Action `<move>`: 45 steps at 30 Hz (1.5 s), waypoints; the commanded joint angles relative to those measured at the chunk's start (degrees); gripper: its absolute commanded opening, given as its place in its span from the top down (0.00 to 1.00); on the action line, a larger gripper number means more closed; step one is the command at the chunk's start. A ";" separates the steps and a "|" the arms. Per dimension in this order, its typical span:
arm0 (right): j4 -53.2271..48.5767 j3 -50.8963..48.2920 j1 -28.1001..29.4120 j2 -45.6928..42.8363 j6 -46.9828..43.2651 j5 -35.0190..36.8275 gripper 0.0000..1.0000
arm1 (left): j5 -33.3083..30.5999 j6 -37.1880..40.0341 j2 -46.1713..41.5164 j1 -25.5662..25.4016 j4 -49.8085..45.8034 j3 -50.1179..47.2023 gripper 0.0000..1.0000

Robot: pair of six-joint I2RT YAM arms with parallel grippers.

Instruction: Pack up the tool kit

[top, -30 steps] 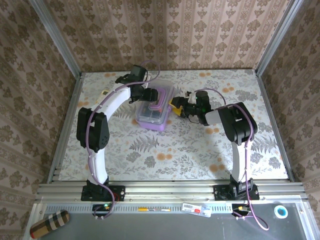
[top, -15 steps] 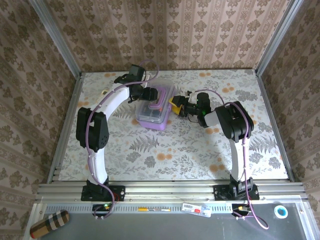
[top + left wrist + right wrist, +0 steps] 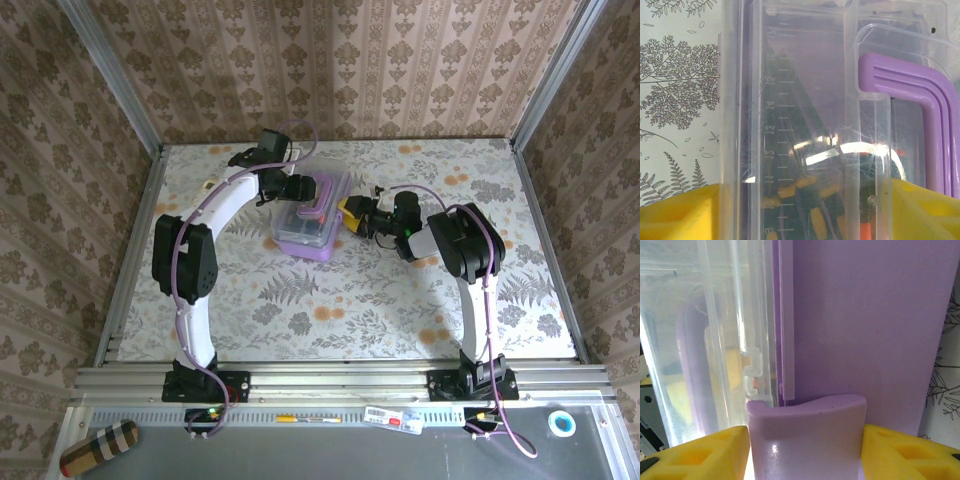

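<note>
Right claw [image 3: 805, 430] pinches the purple plastic latch tab [image 3: 806, 412] of the small purple tool case [image 3: 303, 238], far-centre on the surface [image 3: 380, 300]. Left claw [image 3: 805, 187] clamps its clear lid [image 3: 805, 90]. This looks like the closing step; next, snap the latch home.

Case [image 3: 312, 217] on table [image 3: 400, 300], in far half, a bit left of middle. Handle [image 3: 322, 195] on top of case lid [image 3: 805, 100]. Tools [image 3: 810, 200] inside case, under lid. Left gripper [image 3: 299, 188] at far left end of case, one finger [image 3: 680, 212] each side of it, touching. Right gripper [image 3: 350, 212] at right side of case, just beside it. Side tab [image 3: 807, 435] of case sits between right gripper fingers [image 3: 910, 452], touching both. Grippers on opposite sides, case between them.
</note>
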 commanded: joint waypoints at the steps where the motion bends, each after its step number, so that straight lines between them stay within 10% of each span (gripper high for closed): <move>1: 2.72 -1.18 0.87 -2.65 -0.06 -1.35 0.39 | 8.31 -1.05 8.22 -1.42 -8.18 -5.33 0.43; 45: -5.67 -1.40 -1.18 -7.05 -3.48 0.60 0.49 | 7.09 -0.97 8.51 -1.65 -8.65 -4.98 0.43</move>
